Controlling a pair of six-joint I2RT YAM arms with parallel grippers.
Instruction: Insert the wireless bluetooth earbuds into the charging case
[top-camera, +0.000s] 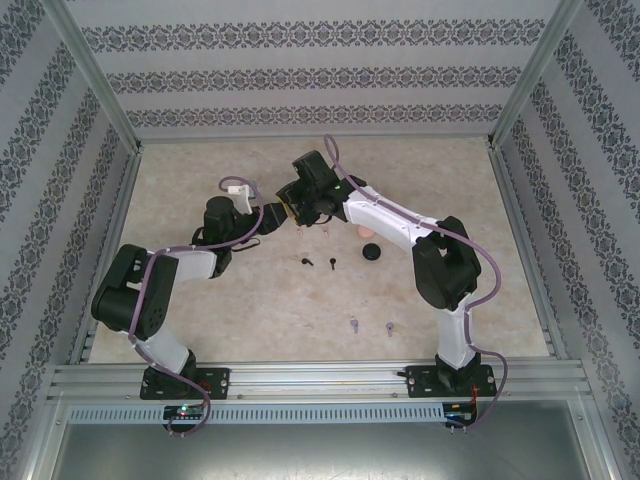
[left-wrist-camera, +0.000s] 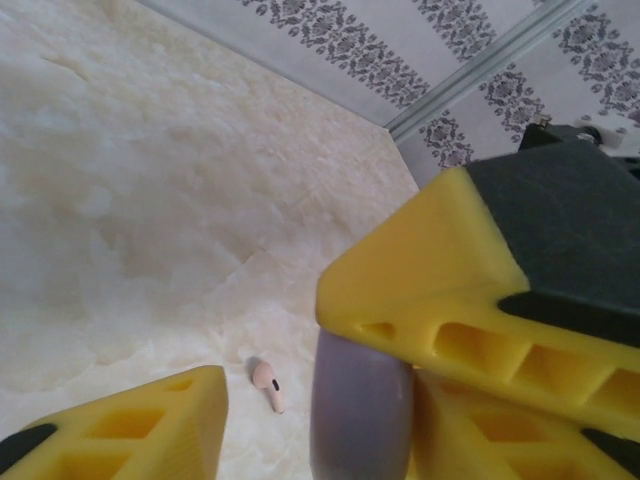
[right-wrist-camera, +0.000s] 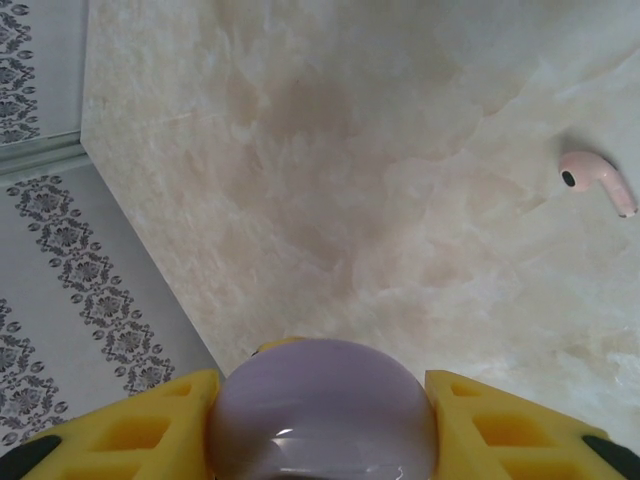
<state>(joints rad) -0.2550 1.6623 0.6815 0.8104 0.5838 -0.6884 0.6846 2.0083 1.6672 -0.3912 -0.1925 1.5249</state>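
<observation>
While the left tool (left-wrist-camera: 320, 392) stood spread around the light purple charging case (right-wrist-camera: 320, 420) — a gap showed beside one finger — the right tool (right-wrist-camera: 322, 388) pinched that same case. The wireless bluetooth earbuds (top-camera: 326, 235) lay loose on the surface (top-camera: 200, 320): a pale pink pair (top-camera: 300, 237) just beside the tools, a black pair (top-camera: 307, 262) nearer, a light purple pair (top-camera: 353, 323) closest to the near edge.

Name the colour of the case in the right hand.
The case is light purple, clearest in right wrist view.

Purple case (right-wrist-camera: 322, 410), lower edge off-frame.
</observation>
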